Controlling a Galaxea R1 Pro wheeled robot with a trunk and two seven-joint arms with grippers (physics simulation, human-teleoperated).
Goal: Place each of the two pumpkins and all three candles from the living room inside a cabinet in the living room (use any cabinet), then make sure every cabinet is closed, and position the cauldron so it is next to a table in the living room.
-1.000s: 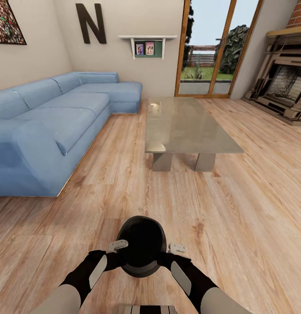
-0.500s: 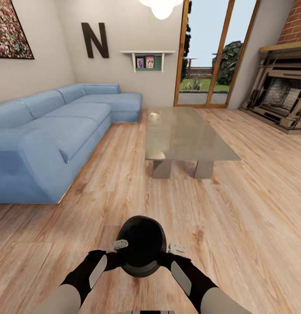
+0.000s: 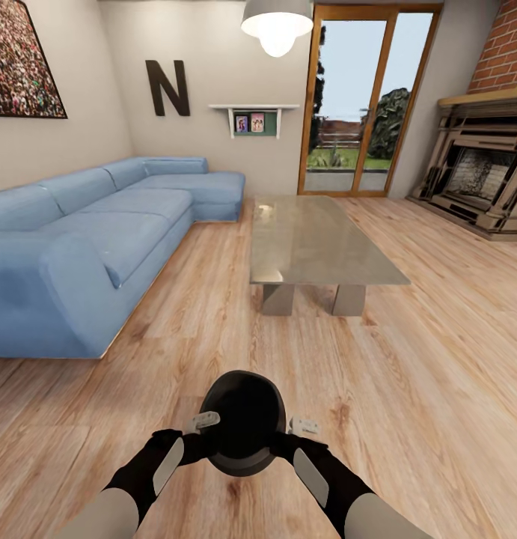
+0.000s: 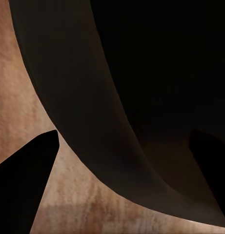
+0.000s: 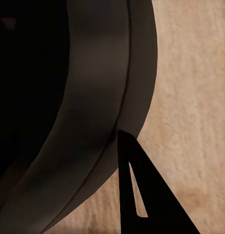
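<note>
- My left gripper [image 3: 202,421] and right gripper [image 3: 303,427] sat on opposite sides of the cauldron [image 3: 243,419], each closed over its rim, one finger inside the mouth and one outside.
- In the left wrist view the cauldron's [image 4: 141,97] wall ran between my dark fingers [image 4: 24,175]; in the right wrist view its rim [image 5: 92,122] lay against one finger [image 5: 141,195].
- I carried the cauldron low in front of my trunk, above the plank floor [image 3: 408,389], well short of the table [image 3: 318,239], which stood ahead beside the blue sofa [image 3: 86,247].
- I judged the pot rigid and fairly heavy, its matte wall not slippery.
- The thin rim was the natural hold; gripping opposite sides should keep it from tilting.
</note>
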